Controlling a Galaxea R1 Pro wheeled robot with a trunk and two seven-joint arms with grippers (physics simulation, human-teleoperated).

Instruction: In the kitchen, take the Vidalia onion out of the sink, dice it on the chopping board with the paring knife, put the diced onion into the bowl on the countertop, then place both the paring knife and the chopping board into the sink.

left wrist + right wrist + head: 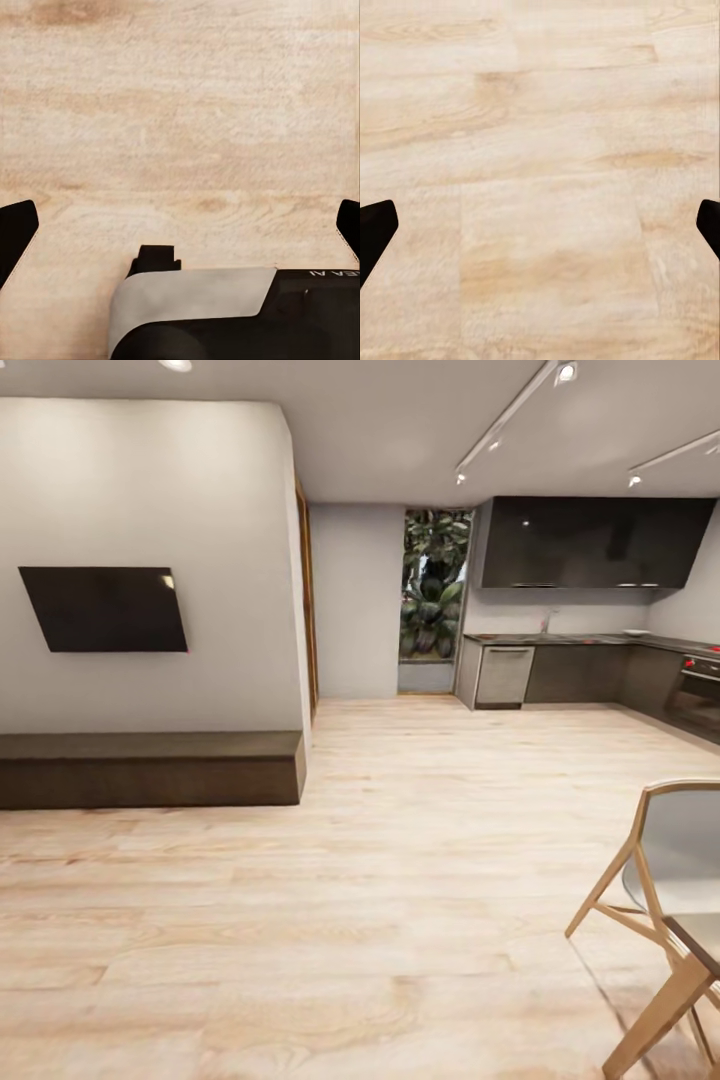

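A wooden chair (665,900) stands nearest, on pale plank floor (350,920). Left gripper (180,225) and right gripper (540,225) hang wide open, empty. The kitchen tabletop (590,641) lies far ahead; its sink tap is visible. Approach step: drive there next.
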